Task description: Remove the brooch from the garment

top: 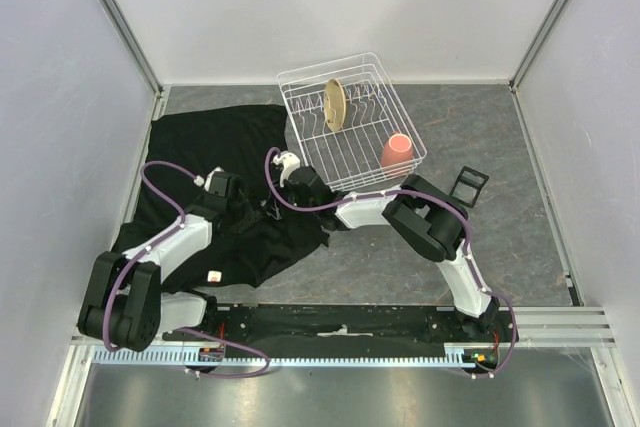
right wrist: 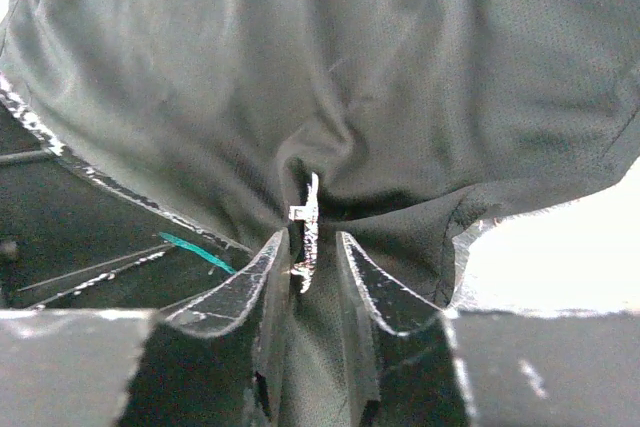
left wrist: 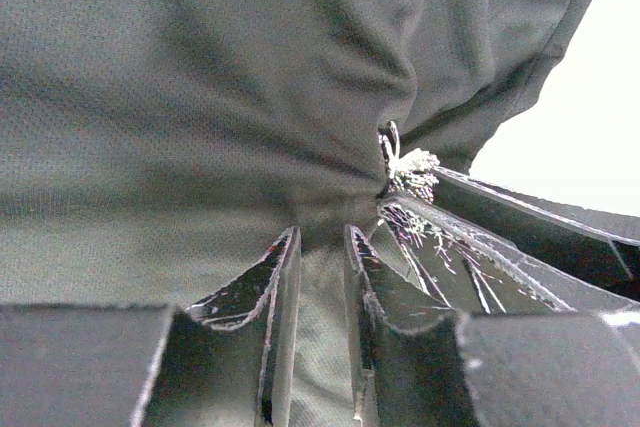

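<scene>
The black garment (top: 215, 137) lies crumpled on the left of the table. Both grippers meet over its right part. My left gripper (top: 248, 209) (left wrist: 322, 235) is closing on a fold of the garment (left wrist: 200, 97), which runs between its jaws. The small whitish brooch (left wrist: 410, 165) sits just right of it, at the tips of the right arm's fingers (left wrist: 470, 247). In the right wrist view the brooch (right wrist: 308, 222) stands edge-on against the left jaw, and my right gripper (top: 274, 205) (right wrist: 311, 239) is closing on it with bunched fabric (right wrist: 400, 67) beside it.
A white wire dish rack (top: 350, 122) stands just behind the right arm, holding a wooden plate (top: 335, 105) and a pink cup (top: 397, 152). A small black frame (top: 468, 184) lies to the right. A white tag (top: 213, 275) lies on the garment's near edge.
</scene>
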Controlling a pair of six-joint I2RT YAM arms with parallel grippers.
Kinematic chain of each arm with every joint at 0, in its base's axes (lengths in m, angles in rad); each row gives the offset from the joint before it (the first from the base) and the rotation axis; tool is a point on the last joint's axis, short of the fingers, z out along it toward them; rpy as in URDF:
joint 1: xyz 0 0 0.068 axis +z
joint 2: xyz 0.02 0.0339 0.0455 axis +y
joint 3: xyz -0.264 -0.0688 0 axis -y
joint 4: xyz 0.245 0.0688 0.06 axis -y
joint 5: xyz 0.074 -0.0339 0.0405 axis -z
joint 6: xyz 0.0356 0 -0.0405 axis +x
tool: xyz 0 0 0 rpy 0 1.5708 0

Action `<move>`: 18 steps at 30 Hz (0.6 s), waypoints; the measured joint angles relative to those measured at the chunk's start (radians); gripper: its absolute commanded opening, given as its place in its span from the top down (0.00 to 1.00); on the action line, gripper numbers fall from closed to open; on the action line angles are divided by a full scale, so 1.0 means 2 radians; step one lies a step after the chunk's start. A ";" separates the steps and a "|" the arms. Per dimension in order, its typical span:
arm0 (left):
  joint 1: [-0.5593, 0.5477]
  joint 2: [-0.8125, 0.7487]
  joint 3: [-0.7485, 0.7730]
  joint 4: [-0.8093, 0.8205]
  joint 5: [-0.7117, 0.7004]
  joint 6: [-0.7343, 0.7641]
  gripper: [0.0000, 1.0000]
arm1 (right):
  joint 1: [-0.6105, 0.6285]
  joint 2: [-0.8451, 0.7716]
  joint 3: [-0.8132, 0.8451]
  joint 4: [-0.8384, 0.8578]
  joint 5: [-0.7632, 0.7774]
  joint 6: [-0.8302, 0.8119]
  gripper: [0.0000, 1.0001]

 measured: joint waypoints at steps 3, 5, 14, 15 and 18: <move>0.000 -0.010 0.000 -0.006 0.000 0.000 0.76 | 0.000 0.001 0.000 0.002 -0.001 0.000 0.81; 0.000 -0.018 0.000 -0.011 0.001 0.000 0.76 | 0.000 0.001 0.000 0.008 0.000 0.000 0.81; 0.068 0.000 0.030 -0.015 0.034 0.001 0.81 | 0.000 0.001 0.000 0.013 0.001 0.000 0.94; 0.074 0.012 0.037 -0.013 0.038 0.001 0.82 | 0.000 0.001 0.000 0.015 0.001 0.000 0.95; 0.083 0.055 0.057 0.001 0.054 0.007 0.83 | 0.000 0.001 -0.003 0.023 0.001 0.000 0.99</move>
